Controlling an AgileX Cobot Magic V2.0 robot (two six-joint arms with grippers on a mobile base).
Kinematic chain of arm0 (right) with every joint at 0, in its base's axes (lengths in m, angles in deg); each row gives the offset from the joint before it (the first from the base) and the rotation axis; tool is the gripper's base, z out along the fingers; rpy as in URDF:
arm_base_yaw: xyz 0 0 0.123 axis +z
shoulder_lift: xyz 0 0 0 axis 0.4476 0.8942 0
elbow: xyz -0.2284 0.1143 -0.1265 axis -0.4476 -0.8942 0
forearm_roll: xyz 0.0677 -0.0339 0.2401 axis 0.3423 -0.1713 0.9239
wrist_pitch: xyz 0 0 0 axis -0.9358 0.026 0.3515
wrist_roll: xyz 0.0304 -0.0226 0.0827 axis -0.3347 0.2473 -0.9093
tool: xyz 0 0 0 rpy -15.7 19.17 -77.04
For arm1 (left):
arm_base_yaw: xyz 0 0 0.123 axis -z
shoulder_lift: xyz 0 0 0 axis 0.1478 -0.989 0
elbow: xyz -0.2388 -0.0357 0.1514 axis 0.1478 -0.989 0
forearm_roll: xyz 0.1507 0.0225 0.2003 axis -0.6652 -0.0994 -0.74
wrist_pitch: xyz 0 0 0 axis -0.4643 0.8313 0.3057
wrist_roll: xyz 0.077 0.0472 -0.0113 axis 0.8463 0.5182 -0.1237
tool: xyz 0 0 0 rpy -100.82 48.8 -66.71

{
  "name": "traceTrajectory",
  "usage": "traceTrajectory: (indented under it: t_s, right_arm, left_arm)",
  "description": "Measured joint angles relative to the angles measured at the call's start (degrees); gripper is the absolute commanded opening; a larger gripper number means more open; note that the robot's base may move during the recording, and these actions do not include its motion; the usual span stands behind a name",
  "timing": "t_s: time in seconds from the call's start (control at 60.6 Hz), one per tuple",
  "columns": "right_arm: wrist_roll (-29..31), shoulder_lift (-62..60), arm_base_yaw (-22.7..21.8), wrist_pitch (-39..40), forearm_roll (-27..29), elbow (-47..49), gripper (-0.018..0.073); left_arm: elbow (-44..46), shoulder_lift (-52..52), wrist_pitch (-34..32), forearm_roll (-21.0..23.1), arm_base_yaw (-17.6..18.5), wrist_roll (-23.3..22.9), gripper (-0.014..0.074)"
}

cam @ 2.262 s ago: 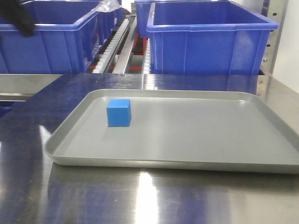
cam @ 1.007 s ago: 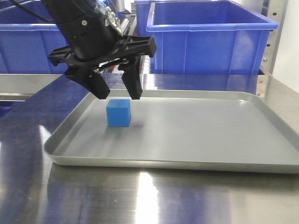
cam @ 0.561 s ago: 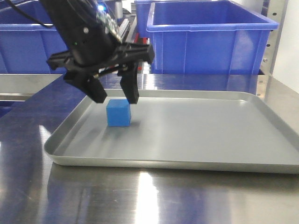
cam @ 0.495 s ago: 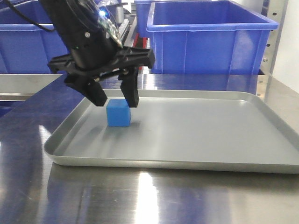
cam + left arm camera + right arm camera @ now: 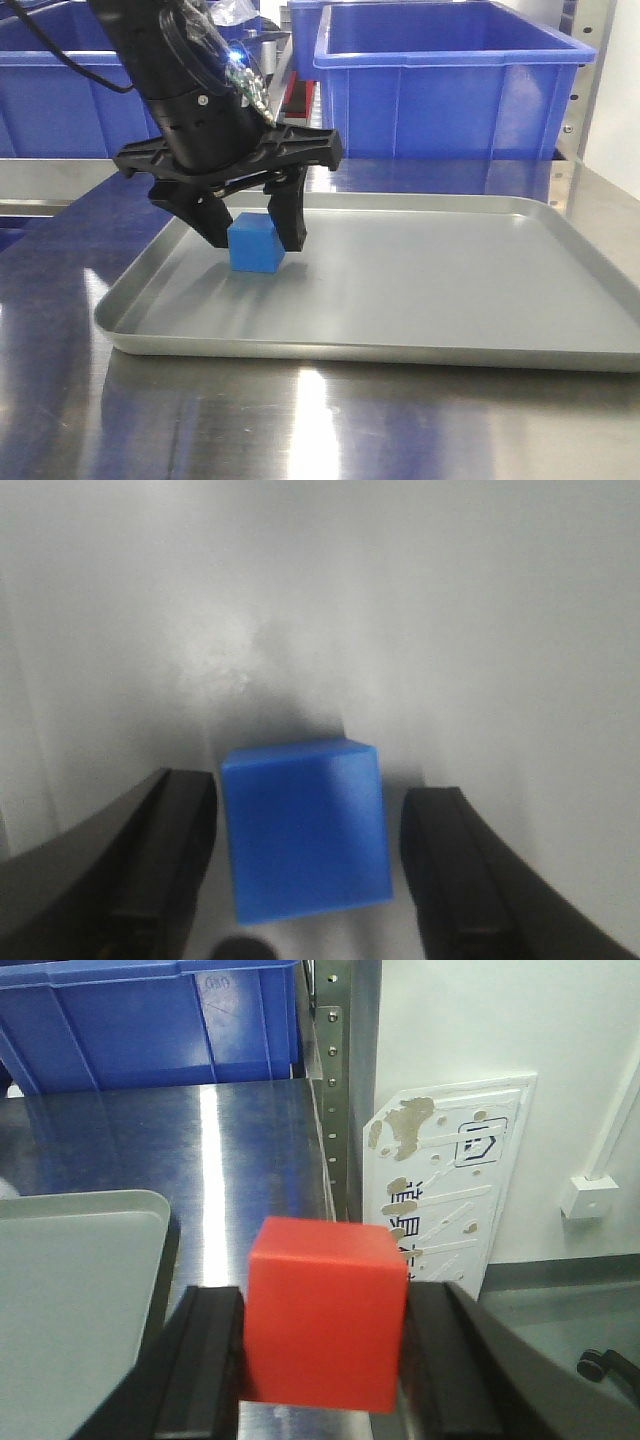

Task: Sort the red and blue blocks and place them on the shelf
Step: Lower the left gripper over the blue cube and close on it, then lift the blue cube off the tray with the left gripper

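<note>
- Left wrist-mounted view: the left gripper (image 5: 305,900) is spread, one finger on each side of the blue block (image 5: 305,835), with a gap visible on one side. It looks lined up to close.
- The blue block sits flat on the grey tray (image 5: 450,290), near its left end. It is a plain matte cube with crisp edges.
- The right gripper (image 5: 325,1365) pinches the red block (image 5: 325,1310) in the air beside the tray's corner, presumably ready for shelving.
</note>
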Motion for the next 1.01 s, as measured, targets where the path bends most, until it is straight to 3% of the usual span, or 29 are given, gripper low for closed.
traceTrajectory:
  t_s: [0.215,0.693,1.007]
  right_arm:
    - [0.00,0.00,0.00,0.00,0.00,0.00,0.0057]
    - [0.00,0.00,0.00,0.00,0.00,0.00,0.0057]
    - [0.00,0.00,0.00,0.00,0.00,0.00,0.0057]
  left_arm:
    - [0.00,0.00,0.00,0.91,0.00,-0.10,0.0113]
    - [0.00,6.57,0.97,-0.51,-0.21,-0.21,0.0122]
    - [-2.79,18.71,0.97,-3.06,-6.28,1.01,0.0122]
